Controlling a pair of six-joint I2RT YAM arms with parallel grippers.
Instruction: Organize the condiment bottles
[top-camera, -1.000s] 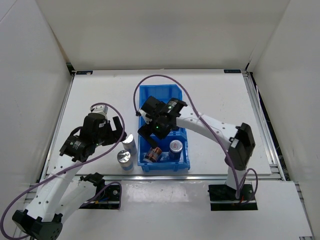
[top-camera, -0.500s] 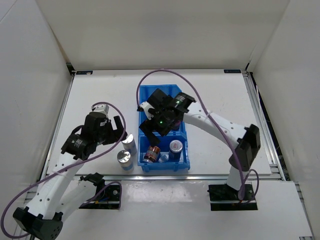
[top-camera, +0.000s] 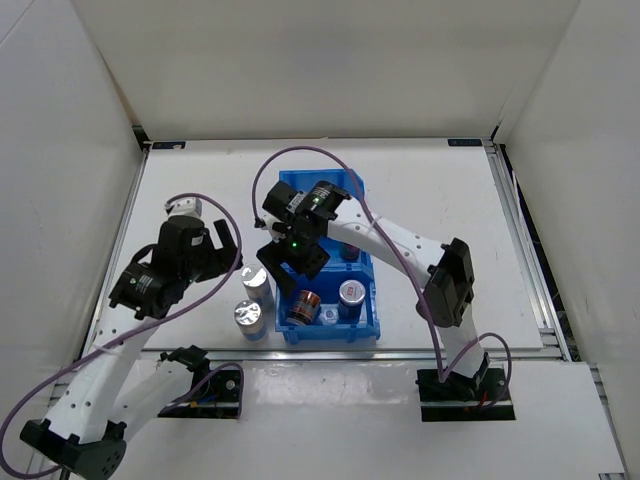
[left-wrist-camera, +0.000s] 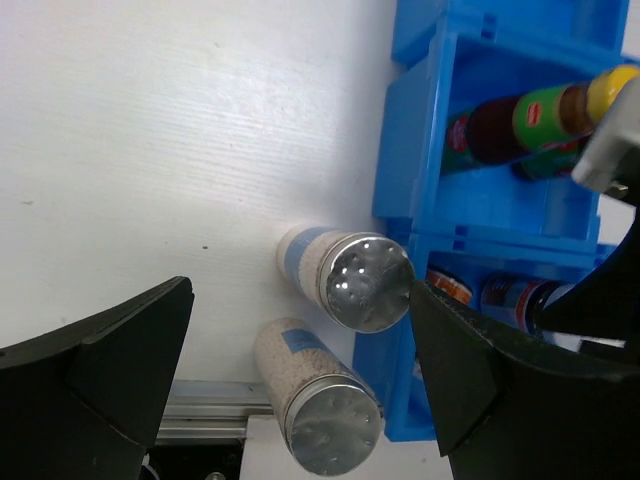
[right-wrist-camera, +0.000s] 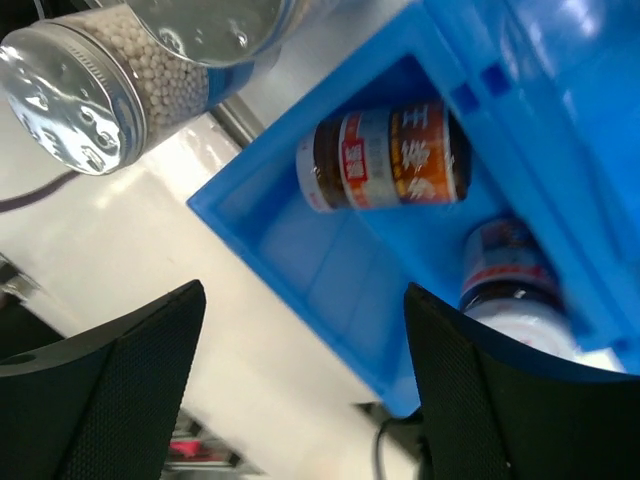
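Two silver-capped shakers stand on the table just left of the blue bin (top-camera: 300, 182): one (top-camera: 258, 285) against its wall, one (top-camera: 249, 318) nearer the front edge. They also show in the left wrist view (left-wrist-camera: 365, 282) (left-wrist-camera: 322, 428). My left gripper (top-camera: 231, 250) (left-wrist-camera: 300, 292) is open and empty above them. My right gripper (top-camera: 283, 272) (right-wrist-camera: 302, 292) is open and empty over the bin's near left corner. In the near compartment a red-labelled shaker (right-wrist-camera: 385, 155) lies on its side and another (right-wrist-camera: 505, 270) stands. A dark bottle with a yellow cap (left-wrist-camera: 540, 110) lies in the middle compartment.
The right arm reaches across the bin and hides much of its middle. The bin's left wall (left-wrist-camera: 410, 130) stands right beside the shakers. The table's metal front rail (left-wrist-camera: 205, 425) lies just in front of the nearer shaker. White walls enclose the table.
My right gripper has swung left, from over the bin's middle to its near left corner by the shakers. My left gripper has drawn back a little to the left.
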